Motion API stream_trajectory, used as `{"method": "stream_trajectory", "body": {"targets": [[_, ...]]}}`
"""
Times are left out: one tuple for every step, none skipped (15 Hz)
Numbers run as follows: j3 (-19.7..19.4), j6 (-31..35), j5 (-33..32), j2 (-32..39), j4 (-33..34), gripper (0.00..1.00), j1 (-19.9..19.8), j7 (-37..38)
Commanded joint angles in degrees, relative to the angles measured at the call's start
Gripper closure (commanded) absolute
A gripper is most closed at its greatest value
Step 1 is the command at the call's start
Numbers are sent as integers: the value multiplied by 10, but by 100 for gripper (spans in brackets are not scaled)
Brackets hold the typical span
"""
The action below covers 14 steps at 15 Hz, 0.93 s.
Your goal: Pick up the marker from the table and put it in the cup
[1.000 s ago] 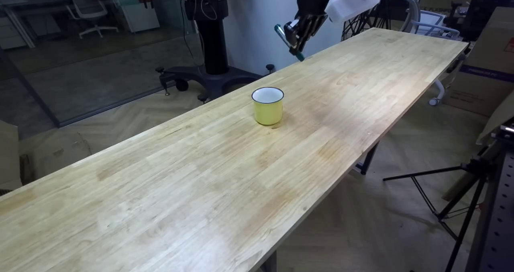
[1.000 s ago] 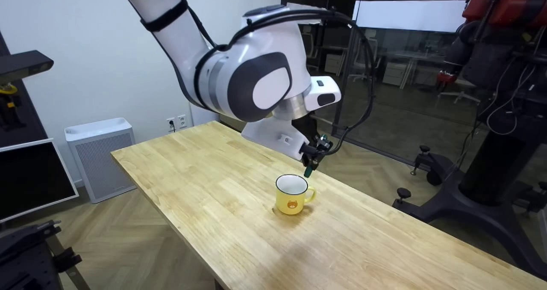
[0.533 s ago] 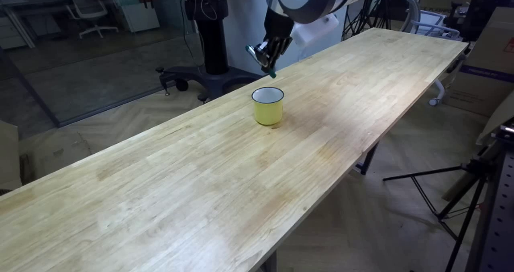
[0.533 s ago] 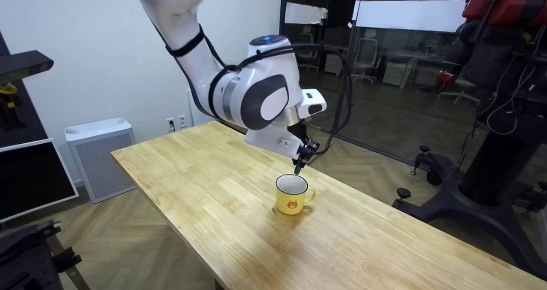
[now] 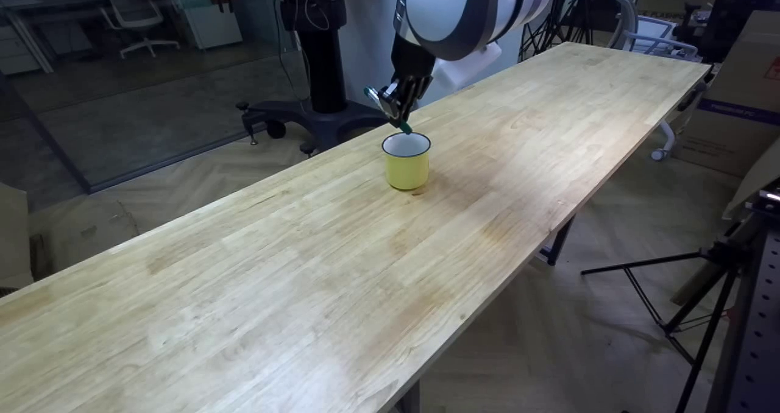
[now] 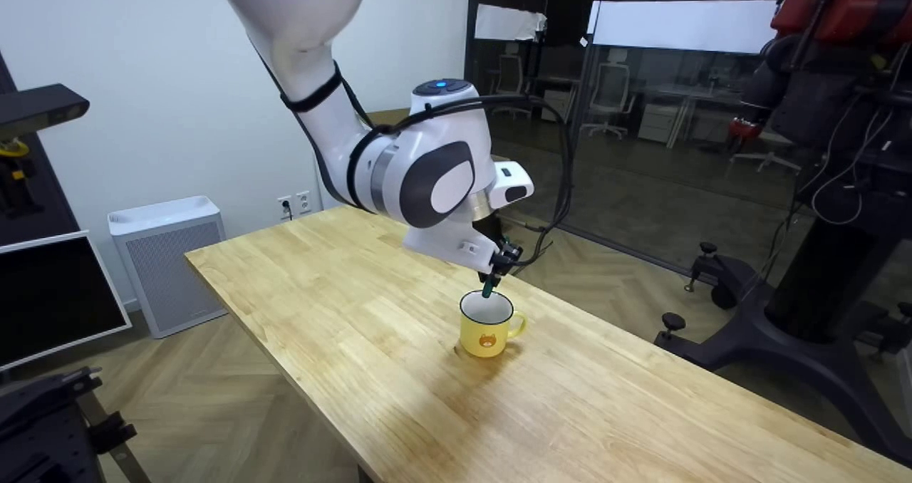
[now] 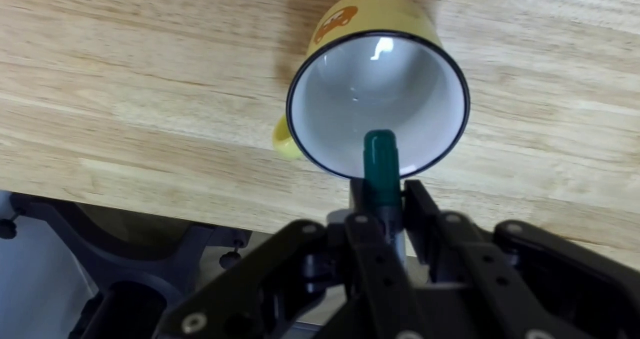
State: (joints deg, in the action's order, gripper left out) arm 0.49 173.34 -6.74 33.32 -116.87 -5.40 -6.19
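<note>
Green-capped marker (image 7: 382, 168) clamped in the gripper (image 7: 384, 191) at the mouth of a yellow mug (image 5: 407, 172)

The gripper is clamped on the marker: its two black fingers (image 7: 420, 219) press this thin stick from both sides. In the wrist view the cap (image 7: 381, 151) is smooth and round-ended, like deep green plastic, and behind it follows a pale barrel (image 7: 391, 215) with blurred dark print. In both exterior views the marker is tilted, with the cap end pointing down to the mug. Seen from the wrist, the cap covers a part of the mouth and crosses the rim (image 7: 466, 96); whether its tip is higher or lower than the rim, I cannot tell.

The mug stands upright on the counter (image 5: 341, 267). It is a short, wide cylinder, smooth yellow outside and glossy white inside, with a thin dark line around the rim. It has a curved handle (image 6: 523, 324) and, on its wall, an orange animal face (image 6: 487, 340).

The counter is a long pale board of wood strips with visible grain; a small dark spot (image 5: 417, 194) lies just beside the mug's base. Above, the robot arm (image 6: 420, 184) has rounded glossy white shells with dark grey panels, and a black cable (image 6: 568, 157) bends in a loose arc.
</note>
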Motion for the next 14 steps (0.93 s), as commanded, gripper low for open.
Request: {"method": "stream_trajectory", "body": {"targets": [[0,-8,4,12,20,95,-1,-13],[0,-8,4,13,20,95,-1,-14],[2,-13,5,14,21,62,-3,-17],[3,-12,5,15,21,53,-3,-17],[3,-12,5,15,21,48,-4,-18],[3,-12,5,16,21,41,-4,-18],[4,-12,6,16,20,33,-5,-19],[4,-11,6,16,20,27,-5,-20],[5,-11,6,15,20,19,-6,-20],[10,-11,8,15,20,13,-11,-23],[20,-18,12,14,19,7,-19,-28],[36,-30,18,13,19,1,-32,-34],[68,-55,32,9,20,0,-59,-51],[86,-72,43,8,19,0,-73,-65]]}}
